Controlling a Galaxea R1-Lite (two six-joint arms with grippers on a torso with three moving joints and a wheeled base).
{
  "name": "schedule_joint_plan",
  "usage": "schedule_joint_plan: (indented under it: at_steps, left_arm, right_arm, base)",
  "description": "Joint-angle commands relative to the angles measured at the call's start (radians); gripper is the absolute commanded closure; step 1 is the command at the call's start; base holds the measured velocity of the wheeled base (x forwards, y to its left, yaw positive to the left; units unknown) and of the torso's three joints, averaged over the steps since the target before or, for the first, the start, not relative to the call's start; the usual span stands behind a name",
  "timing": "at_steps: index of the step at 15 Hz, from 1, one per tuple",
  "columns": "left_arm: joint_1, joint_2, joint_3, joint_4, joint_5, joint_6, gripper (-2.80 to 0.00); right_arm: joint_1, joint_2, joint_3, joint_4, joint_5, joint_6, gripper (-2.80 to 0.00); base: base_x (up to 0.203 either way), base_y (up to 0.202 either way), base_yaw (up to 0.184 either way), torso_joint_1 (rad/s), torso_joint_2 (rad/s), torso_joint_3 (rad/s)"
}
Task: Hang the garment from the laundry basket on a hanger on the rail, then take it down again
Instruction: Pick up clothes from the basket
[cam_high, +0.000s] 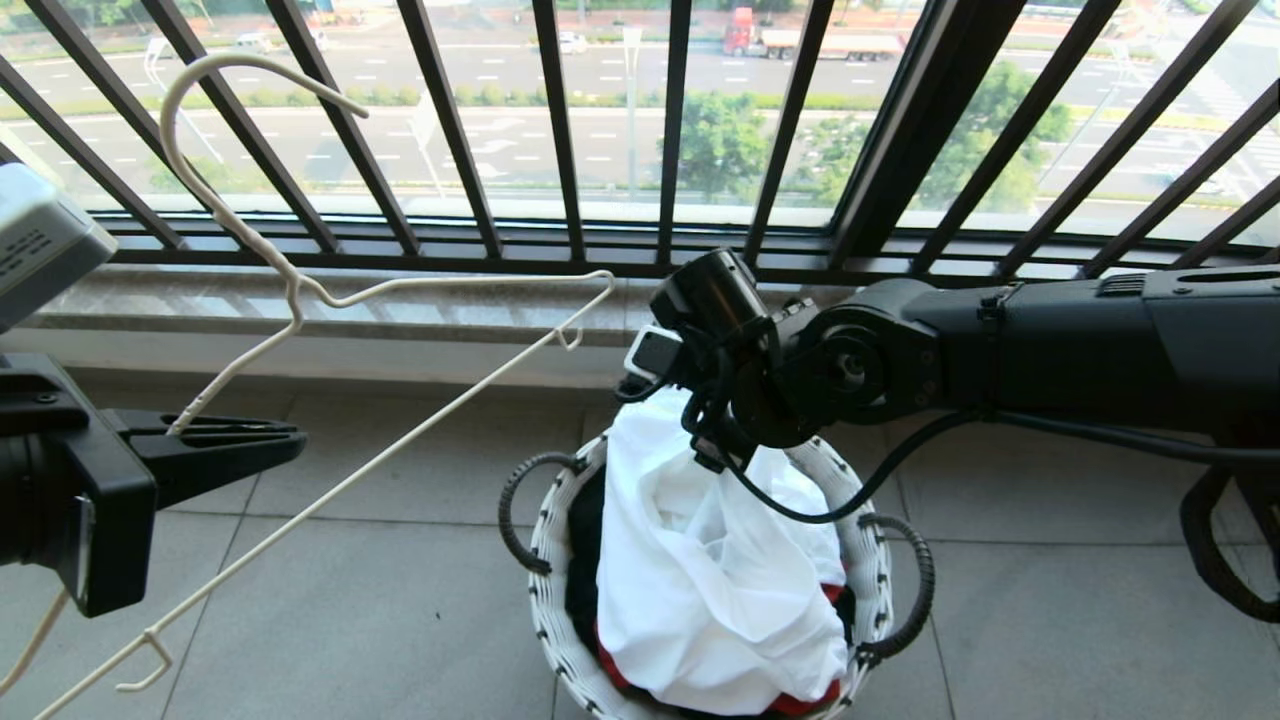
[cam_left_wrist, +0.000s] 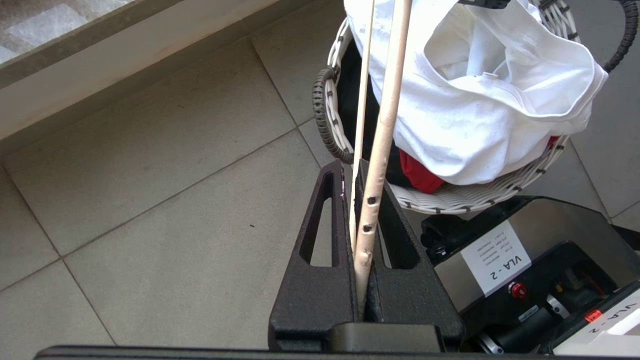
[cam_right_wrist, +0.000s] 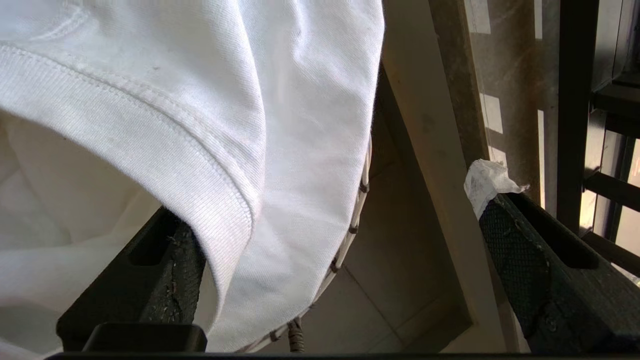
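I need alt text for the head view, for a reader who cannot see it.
The right gripper reaches down to a white T-shirt heaped in a white woven laundry basket on a tiled floor. The left gripper holds a cream wire hanger before a black-barred window railing.

Large grey floor tiles (cam_high: 380, 600) covered the ground, their thin joints running at angles. A low pale stone sill (cam_high: 400, 305) ran along the window wall. Above it stood a black barred railing (cam_high: 560, 130), its uprights close together. Daylight came through, and beyond lay a wide road (cam_high: 520, 140), green trees (cam_high: 720, 140) and a lorry (cam_high: 810, 40).
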Motion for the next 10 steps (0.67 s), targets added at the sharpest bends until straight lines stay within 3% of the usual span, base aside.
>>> schedule_joint_plan:
  at_steps: [1, 10]
  left_arm:
    - [0.0, 0.002, 0.0, 0.001, 0.0, 0.004, 0.0]
    - [-0.008, 0.005, 0.003, 0.001, 0.0, 0.007, 0.0]
  right_arm:
    - [-0.02, 0.035, -0.021, -0.003, -0.004, -0.003, -2.8]
    - [-0.047, 0.073, -0.091, -0.082, 0.004, 0.004, -2.8]
  base:
    - [0.0, 0.0, 0.0, 0.0, 0.0, 0.0]
    - [0.0, 0.0, 0.0, 0.0, 0.0, 0.0]
